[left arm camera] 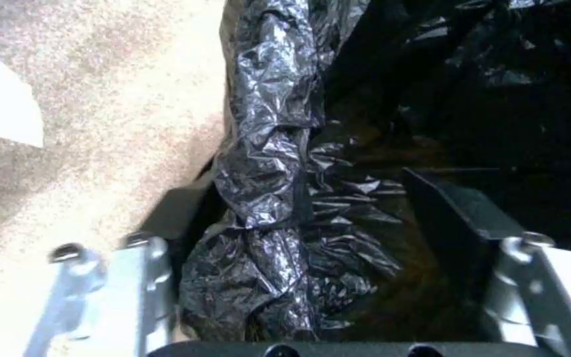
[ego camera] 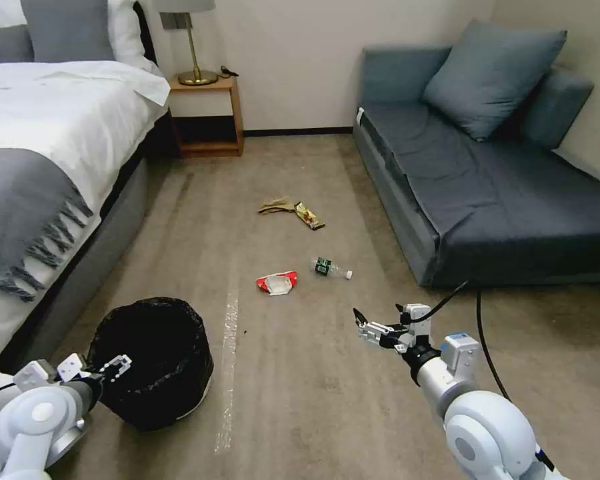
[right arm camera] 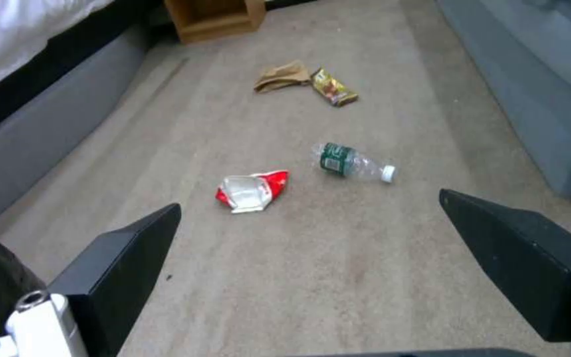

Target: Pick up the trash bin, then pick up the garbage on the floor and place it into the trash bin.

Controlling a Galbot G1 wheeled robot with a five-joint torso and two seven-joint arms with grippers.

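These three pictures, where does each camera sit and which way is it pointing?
Head view: on the robot's head, looking forward and down across the carpet at the trash bin and litter, both arms in sight, left gripper at the bin's rim, right gripper raised and open.
Left wrist view: on the left arm's wrist, facing into the bin's black bag, its own fingers astride the rim.
Right wrist view: on the right wrist, facing the floor between its open fingers.
Shared: head and right wrist views both show the bottle and the red-white wrapper.

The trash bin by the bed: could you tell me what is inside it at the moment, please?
Inside the trash bin only its crinkly black plastic liner shows, with the left gripper at the rim. The bottom is too dark to check for litter.
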